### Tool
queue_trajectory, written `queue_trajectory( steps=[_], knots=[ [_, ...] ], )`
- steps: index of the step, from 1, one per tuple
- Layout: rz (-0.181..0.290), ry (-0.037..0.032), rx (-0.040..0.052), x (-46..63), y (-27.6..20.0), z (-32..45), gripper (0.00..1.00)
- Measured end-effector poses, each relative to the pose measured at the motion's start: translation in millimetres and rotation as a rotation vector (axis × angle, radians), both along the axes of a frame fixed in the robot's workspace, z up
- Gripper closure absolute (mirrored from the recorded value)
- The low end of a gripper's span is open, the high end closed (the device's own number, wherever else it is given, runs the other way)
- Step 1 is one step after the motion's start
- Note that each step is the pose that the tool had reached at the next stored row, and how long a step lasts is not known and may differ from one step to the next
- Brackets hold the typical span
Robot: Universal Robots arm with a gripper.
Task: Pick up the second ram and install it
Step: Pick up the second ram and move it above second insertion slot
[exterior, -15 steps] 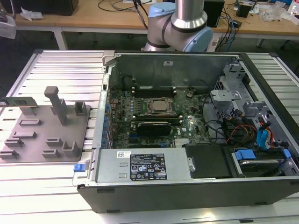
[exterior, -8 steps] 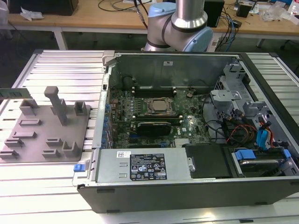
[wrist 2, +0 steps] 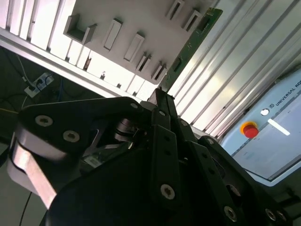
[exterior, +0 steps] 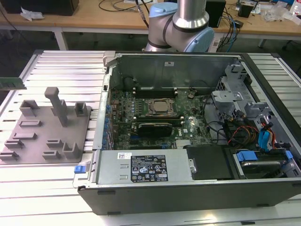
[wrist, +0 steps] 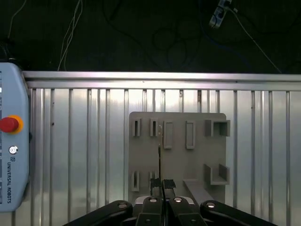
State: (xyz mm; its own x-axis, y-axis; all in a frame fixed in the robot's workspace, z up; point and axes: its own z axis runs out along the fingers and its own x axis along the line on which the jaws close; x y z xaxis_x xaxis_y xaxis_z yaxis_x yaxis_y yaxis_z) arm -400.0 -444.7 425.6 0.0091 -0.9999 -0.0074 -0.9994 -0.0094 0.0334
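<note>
The pick-up half looks done and the install not yet begun. The tool [wrist 2: 159, 94] is pinching the second ram [wrist 2: 195, 40] between its black fingertips, which sit pressed against one end of it, and the rest of the green stick juts straight out beyond them. In the first wrist view the stick shows edge-on as a thin dark line running out from the tool over the grey fixture plate [exterior: 47, 126]. By my judgement it hangs clear of the plate's holders rather than sitting in one.

In the exterior view the stick is a short green strip at the left edge of the frame, in the upper half, above the plate's far corner. It is well apart from the open computer case [exterior: 188, 200], which fills the centre and right. The motherboard [exterior: 190, 127] lies inside the case.

What remains calls for a firm hold across the slatted surface [exterior: 61, 66], a stick lined up lengthwise with an empty memory slot, and an even press straight down. Which slot is free I cannot tell.
</note>
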Motion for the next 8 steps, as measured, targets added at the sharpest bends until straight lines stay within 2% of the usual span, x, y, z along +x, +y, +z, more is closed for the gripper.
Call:
queue_trajectory(
  steps=[4, 8],
  knots=[
    [0.0, -0.0005, 0.0, 0.0, 0.0, 15.9, 0.91],
    [0.0, -0.0005, 0.0, 0.0, 0.0, 16.7, 0.91]
  ],
)
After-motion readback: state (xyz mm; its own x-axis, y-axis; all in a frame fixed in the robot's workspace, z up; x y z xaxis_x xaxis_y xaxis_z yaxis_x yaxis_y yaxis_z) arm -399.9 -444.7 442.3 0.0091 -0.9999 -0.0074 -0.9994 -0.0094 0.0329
